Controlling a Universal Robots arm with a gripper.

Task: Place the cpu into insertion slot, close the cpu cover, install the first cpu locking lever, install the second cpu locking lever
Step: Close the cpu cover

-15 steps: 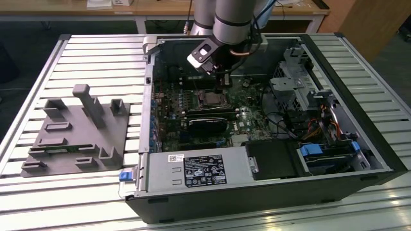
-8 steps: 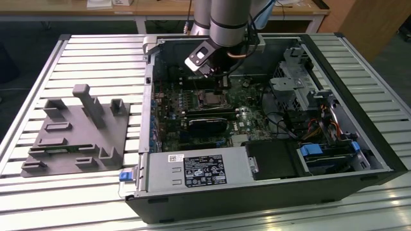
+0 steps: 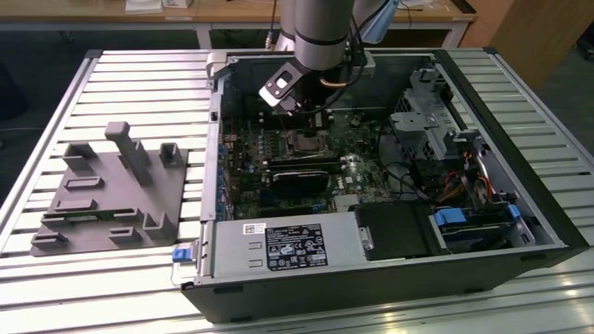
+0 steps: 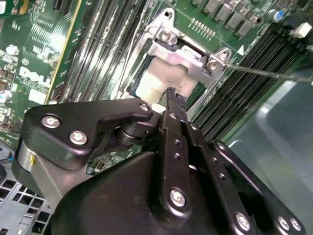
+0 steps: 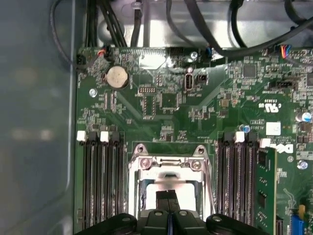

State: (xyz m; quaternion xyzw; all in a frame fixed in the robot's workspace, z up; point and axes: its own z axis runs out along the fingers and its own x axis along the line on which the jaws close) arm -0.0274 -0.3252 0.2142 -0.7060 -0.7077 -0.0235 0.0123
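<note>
Your hand (image 3: 313,131) is down inside the open computer case (image 3: 519,209), directly over the insertion slot (image 3: 304,145) on the green circuit board (image 5: 171,107). In both wrist views its two dark fingers (image 5: 164,199) are pressed together with no gap and nothing clamped between them, and their tips (image 4: 171,96) sit on or just above the cpu (image 5: 168,185). The cpu is in the insertion slot, and its pale face (image 4: 159,78) shows through the cut-out middle of the cpu cover (image 5: 168,164). That silvery cover (image 4: 188,54) lies over the slot and frames the chip. You cannot tell from these views whether it is pressed fully flat. A thin metal lever (image 4: 264,73) runs out from the slot's corner over the long black memory slots (image 5: 100,181) that flank the insertion slot on both sides. Whether it is hooked down cannot be told. A green memory module (image 5: 266,181) stands just past the memory slots on one side of the insertion slot. A round silver battery (image 5: 116,77) sits well apart from the slot, beyond the cover's screwed edge. In the exterior view, a grey moulded fixture (image 3: 111,188) rests on the slatted bench (image 3: 139,69), outside the case and far from the insertion slot, toward the exterior view's left.
</note>
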